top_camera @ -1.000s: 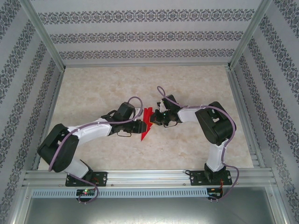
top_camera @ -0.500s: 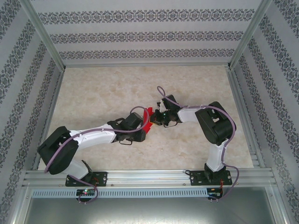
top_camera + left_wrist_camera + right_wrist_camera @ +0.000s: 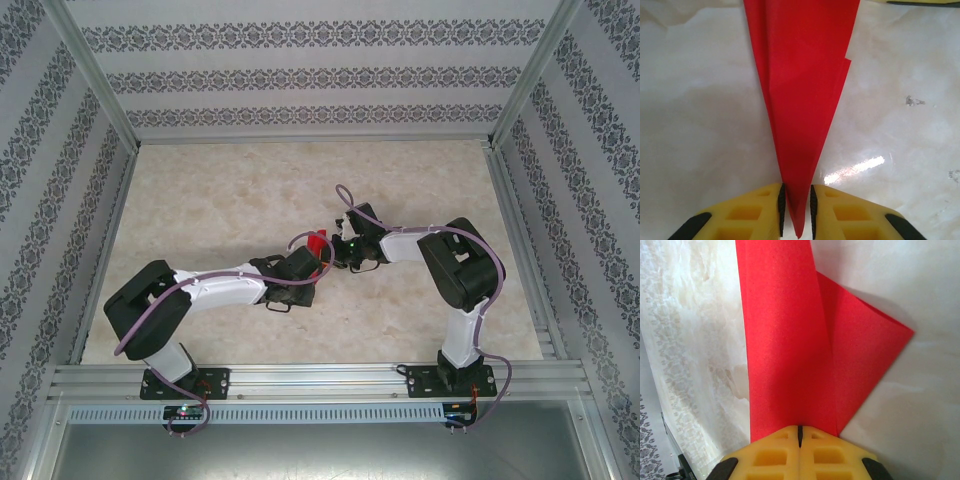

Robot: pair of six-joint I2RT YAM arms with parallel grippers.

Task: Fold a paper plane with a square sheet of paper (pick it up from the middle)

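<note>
Here we are at the middle of the table [image 3: 220, 200], both arms reaching in toward each other, and the red paper plane [image 3: 318, 242] sits right between them, just a small flash of red from overhead. The left gripper [image 3: 310, 262] comes at it from the near left and the right gripper [image 3: 336, 250] from the right, and the two are almost nose to nose. Down on the left wrist camera, the paper plane [image 3: 802, 95] runs away from the lens as a long narrow wedge, wide at the far end and tapering to a sharp point. That point sits in the slot of the left gripper [image 3: 796, 206]. The yellow fingers [image 3: 750, 212] stand a narrow gap apart, with a black pad on each side of the tip, and I can't tell whether they are truly pinching it or only flanking it. Over to the right wrist camera and there's no doubt: the right gripper [image 3: 800, 432] is clamped tight, jaws meeting in a thin seam, with the paper plane [image 3: 785, 350] coming straight out of that seam. One broad panel rises up the frame and a folded flap juts off to the right, casting a shadow on the pale marbled surface beneath.
</note>
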